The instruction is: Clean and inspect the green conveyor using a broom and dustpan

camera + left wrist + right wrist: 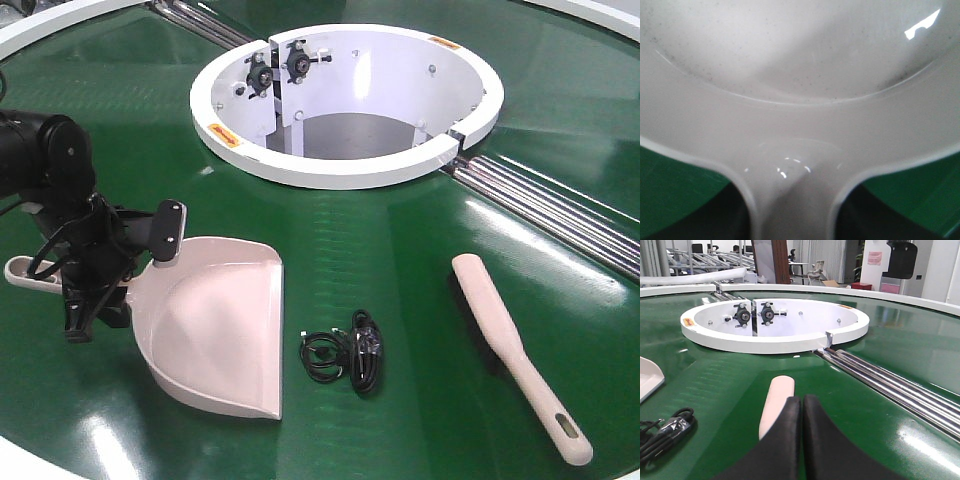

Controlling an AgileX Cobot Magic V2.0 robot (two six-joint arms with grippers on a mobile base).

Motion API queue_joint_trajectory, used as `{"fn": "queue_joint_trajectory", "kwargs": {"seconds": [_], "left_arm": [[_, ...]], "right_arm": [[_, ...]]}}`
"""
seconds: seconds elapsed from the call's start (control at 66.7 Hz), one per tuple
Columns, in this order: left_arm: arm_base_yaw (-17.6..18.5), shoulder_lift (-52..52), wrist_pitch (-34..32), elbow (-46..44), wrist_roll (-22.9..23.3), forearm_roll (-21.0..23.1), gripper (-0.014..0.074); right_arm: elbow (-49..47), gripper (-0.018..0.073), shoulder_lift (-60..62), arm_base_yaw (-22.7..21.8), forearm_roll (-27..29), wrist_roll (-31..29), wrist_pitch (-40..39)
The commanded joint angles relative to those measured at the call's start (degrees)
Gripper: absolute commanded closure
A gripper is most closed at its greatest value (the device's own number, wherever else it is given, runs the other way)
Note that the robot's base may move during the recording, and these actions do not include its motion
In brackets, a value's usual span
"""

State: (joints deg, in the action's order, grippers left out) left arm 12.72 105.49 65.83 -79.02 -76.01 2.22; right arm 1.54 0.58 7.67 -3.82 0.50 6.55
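No text can be read; the small orange stickers [222,129] on the white ring [340,173] are too blurred to make out

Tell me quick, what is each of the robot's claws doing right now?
Left gripper: closed on the handle of the dustpan.
Right gripper: closed, holding nothing; the broom lies just ahead of it.

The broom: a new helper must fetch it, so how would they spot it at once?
On the green conveyor, look on the near side of the white ring-shaped opening. The broom lies far right, beyond the wide dustpan and the black cable bundle. It alone is slim and straight, with a slotted handle.
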Motion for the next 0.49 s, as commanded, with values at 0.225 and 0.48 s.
{"fn": "queue_joint_trajectory", "kwargs": {"seconds": [0.225,0.48], "left_arm": [[0.3,-3.0,0.0,-1.6,0.6,1.4,0.0604],[0.3,-2.5,-0.5,-1.6,0.6,1.4,0.0604]], "right_arm": [[1.2,0.0569,1.0,0.0,-0.5,-0.5,-4.2],[1.2,0.0569,1.0,0.0,-0.5,-0.5,-4.2]]}}
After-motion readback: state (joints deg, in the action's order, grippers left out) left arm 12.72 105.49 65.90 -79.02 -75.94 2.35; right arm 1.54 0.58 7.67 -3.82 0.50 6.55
